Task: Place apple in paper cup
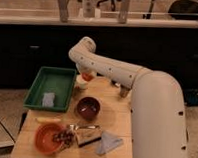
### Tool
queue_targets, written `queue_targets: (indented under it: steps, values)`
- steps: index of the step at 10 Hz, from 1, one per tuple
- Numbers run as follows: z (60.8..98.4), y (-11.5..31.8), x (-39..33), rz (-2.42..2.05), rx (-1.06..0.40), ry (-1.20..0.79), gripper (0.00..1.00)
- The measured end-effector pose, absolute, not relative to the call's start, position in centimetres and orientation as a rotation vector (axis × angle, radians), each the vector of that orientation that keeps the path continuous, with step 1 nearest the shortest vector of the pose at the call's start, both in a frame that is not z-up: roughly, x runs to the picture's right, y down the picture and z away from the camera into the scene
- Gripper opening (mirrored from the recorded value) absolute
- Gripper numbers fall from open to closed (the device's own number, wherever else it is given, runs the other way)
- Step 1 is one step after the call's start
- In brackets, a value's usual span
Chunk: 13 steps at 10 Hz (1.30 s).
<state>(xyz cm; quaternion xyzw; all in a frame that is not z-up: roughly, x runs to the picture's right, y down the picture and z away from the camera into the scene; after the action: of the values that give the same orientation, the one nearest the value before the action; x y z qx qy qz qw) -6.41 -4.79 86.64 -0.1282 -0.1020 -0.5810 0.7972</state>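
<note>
The gripper (86,74) is at the end of the white arm, at the back of the wooden table (118,114), mostly hidden by the arm's wrist. The small red-orange apple (87,77) shows right under it. The apple is at the mouth of the short cream paper cup (81,84), which stands upright just right of the green tray. I cannot tell whether the apple is held above the rim or rests on it.
A green tray (39,90) with a pale sponge lies at the left. A dark bowl (88,107) stands in front of the cup. An orange bowl (48,137), a yellow banana (48,120), a snack packet and a blue cloth (108,142) lie near the front edge.
</note>
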Motion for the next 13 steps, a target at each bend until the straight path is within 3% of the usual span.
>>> queue_targets:
  steps: [13]
  values:
    - [89.7,-5.4,-7.9,-1.270,-0.229,-0.271,0.05]
